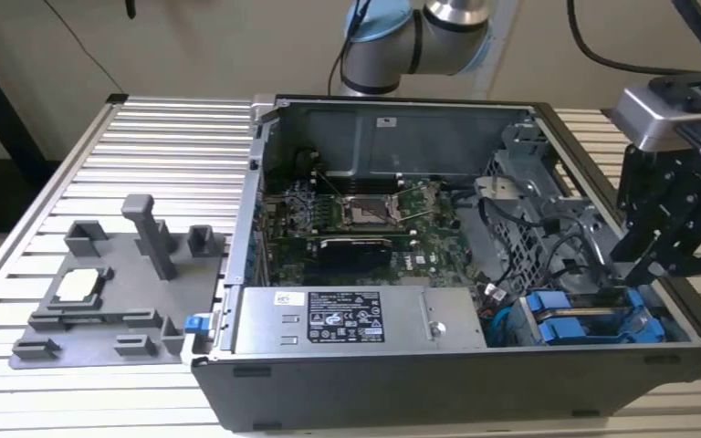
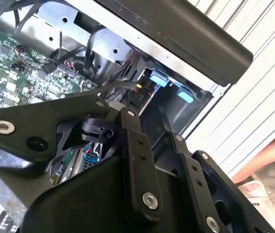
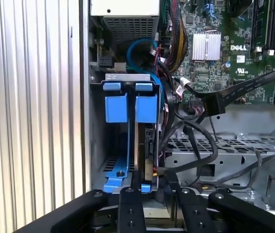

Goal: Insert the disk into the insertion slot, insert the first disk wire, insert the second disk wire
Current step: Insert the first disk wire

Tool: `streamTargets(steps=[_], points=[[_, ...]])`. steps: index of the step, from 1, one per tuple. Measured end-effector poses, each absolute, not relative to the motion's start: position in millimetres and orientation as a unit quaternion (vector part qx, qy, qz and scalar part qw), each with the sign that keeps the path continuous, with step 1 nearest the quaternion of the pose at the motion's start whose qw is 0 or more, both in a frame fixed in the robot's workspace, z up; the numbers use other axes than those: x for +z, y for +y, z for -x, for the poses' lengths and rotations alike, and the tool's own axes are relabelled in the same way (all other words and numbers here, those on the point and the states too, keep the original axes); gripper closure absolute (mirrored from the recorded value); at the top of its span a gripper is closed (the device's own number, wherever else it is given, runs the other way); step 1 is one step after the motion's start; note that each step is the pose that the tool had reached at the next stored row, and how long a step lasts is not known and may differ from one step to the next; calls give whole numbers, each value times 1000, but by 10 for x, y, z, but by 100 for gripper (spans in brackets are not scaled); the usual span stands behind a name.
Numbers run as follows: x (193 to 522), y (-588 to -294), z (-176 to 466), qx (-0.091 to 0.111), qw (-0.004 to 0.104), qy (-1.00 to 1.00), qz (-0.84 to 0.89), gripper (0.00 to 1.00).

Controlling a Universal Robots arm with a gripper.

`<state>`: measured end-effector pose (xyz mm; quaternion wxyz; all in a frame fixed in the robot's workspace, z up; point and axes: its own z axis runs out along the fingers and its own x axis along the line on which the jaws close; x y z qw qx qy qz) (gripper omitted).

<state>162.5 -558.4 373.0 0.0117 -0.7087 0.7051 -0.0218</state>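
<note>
One blue carrier [image 3: 115,108] sits right beside the disk [image 3: 146,109] in the cage [image 3: 127,76], so it looks seated already. Gripper [image 1: 655,263] hovers over them, partly open. Wire step I'd guess, needs careful aim among cables [image 3: 234,90].

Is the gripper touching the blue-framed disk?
Cannot tell: in the first wrist view the gripper covers one end of the disk, so neither contact nor gap shows.

the gripper [image 1: 645,266] hangs just above two blue carriers [image 1: 576,327] (side by side) in the open computer case [image 1: 448,401].
</note>
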Motion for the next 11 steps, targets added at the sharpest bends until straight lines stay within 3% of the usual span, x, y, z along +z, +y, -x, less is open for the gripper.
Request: streamTargets(steps=[11], points=[[3905,-5566,-1458,-24,13,705,708,67]])
